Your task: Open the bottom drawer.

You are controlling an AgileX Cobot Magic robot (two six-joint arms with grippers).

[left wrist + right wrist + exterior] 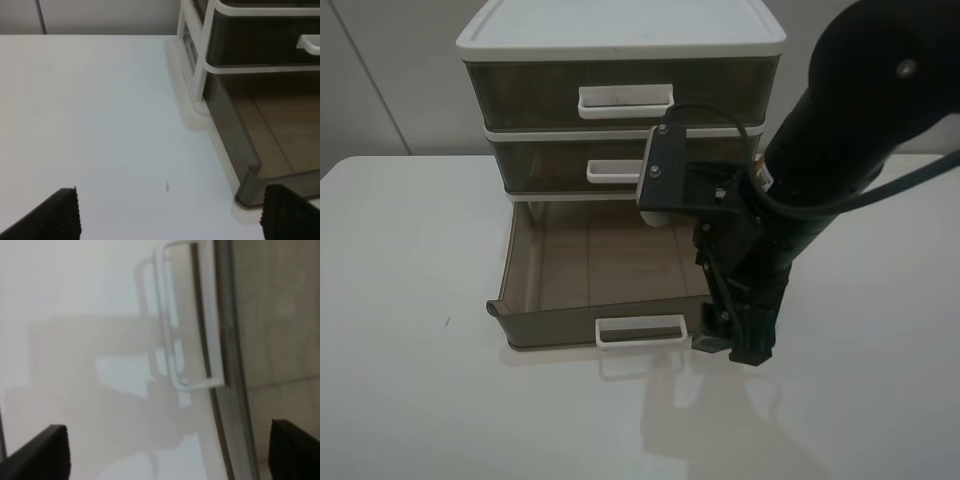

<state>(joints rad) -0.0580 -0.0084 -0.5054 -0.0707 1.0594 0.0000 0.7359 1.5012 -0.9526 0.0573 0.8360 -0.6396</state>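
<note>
The bottom drawer [550, 325] is smoky-brown and translucent. It stands pulled well out of the white-framed unit [620, 25], and its inside is empty. Its white loop handle [640, 331] is on the front wall. My right gripper [735, 350] points down over the right part of the drawer's front wall, beside the handle and apart from it. In the right wrist view the handle [187, 315] and drawer front [230, 340] lie ahead of my right gripper [165, 455], which is open and empty. My left gripper [170, 220] is open and empty over the table, beside the drawer's left wall [240, 145].
The top drawer [530, 95] and the middle drawer [550, 165] are shut. The right arm's wrist camera block [665, 180] partly hides the middle drawer. The unit stands at the back of a white table [400, 350]. A grey wall stands behind it.
</note>
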